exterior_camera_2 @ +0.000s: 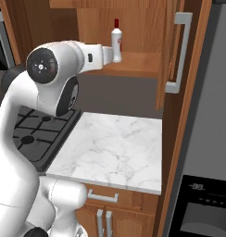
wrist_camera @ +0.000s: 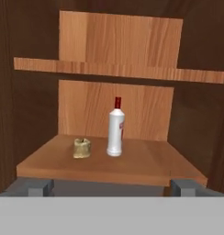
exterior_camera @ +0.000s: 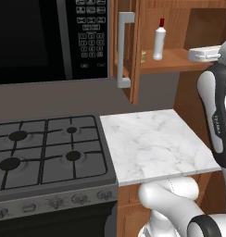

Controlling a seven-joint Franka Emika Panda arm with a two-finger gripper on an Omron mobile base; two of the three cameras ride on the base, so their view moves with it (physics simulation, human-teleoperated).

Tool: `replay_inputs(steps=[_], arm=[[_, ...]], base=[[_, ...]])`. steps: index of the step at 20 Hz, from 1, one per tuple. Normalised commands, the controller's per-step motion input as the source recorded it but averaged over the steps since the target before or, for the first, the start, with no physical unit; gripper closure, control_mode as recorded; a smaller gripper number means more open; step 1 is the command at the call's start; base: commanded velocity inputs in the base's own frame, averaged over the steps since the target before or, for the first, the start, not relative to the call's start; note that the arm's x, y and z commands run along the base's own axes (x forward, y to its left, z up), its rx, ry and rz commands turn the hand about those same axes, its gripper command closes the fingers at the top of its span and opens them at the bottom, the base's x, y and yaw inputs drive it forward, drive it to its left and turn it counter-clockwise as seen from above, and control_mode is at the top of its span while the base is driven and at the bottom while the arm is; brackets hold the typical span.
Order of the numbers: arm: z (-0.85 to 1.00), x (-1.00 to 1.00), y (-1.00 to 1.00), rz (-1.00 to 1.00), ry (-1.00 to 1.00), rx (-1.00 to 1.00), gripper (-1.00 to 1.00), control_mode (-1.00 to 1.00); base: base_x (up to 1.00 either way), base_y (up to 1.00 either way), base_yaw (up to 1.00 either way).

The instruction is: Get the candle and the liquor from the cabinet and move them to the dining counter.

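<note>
The cabinet (wrist_camera: pixel 118 43) stands open, and both things sit on its lower shelf. The liquor (wrist_camera: pixel 115 131) is a slim white bottle with a red cap, upright near the shelf's middle. Just left of it sits the candle (wrist_camera: pixel 81 148), a small tan stub. In the left base view the liquor (exterior_camera: pixel 159 41) and candle (exterior_camera: pixel 143 56) stand left of my gripper (exterior_camera: pixel 198 54), which hovers at shelf height outside the shelf's front edge. My gripper (wrist_camera: pixel 109 188) is open, its fingertips (wrist_camera: pixel 29 187) wide apart with nothing between them. The dining counter is out of view.
The cabinet doors (exterior_camera: pixel 126 51) (exterior_camera_2: pixel 172 51) swing outward on both sides, with long grey handles. Below lie a small marble slab (exterior_camera: pixel 152 143) and a black stove (exterior_camera: pixel 45 152). A microwave (exterior_camera: pixel 50 37) hangs at the left. An upper shelf (wrist_camera: pixel 118 69) runs above the bottle.
</note>
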Motion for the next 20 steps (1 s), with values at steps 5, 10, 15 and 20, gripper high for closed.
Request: replay_inputs(steps=[5, 10, 15, 20], arm=[[0.17, 0.0, 0.03, 0.0, -0.3, 0.01, -1.0, -1.0], [0.13, 0.0, 0.06, 0.01, -0.08, 0.0, -1.0, -1.0], [0.14, 0.05, 0.04, 0.06, 0.0, 0.0, -1.0, -1.0], [0.1, 0.14, 0.0, 0.03, 0.11, 0.0, -1.0, -1.0]], base=[[0.0, 0.0, 0.0], [0.0, 0.0, 0.0], [0.0, 0.0, 0.0], [0.0, 0.0, 0.0]])
